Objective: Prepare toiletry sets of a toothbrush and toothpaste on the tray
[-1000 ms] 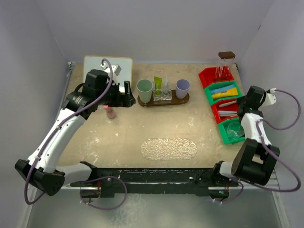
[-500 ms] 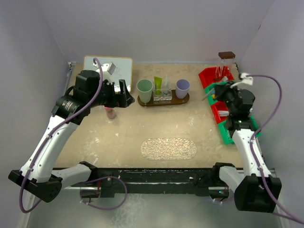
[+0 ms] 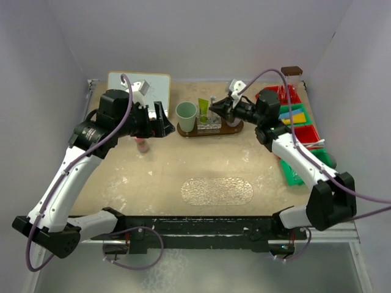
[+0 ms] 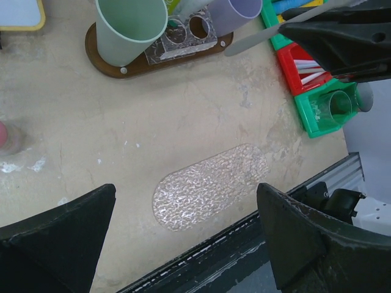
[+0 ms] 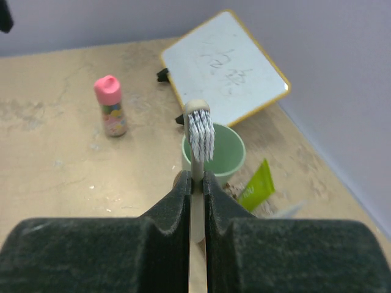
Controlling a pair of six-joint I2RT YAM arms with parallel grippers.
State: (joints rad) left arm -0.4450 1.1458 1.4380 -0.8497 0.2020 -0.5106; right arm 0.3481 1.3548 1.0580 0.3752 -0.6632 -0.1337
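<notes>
Pinching toothbrush (image 5: 200,133) in right claw (image 5: 197,179), head past tips.

The table (image 3: 153,177) bears a wooden tray (image 3: 181,129), pink-capped bottle (image 3: 142,145), whiteboard (image 3: 160,84), oval mat (image 3: 217,191) and coloured bins (image 3: 305,134).

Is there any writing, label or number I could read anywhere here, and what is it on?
No text here can be read.
whiteboard: faint grey marks, too smudged to read.
pink-capped bottle: colourful label, too small to read.
green tube: no print visible.
</notes>
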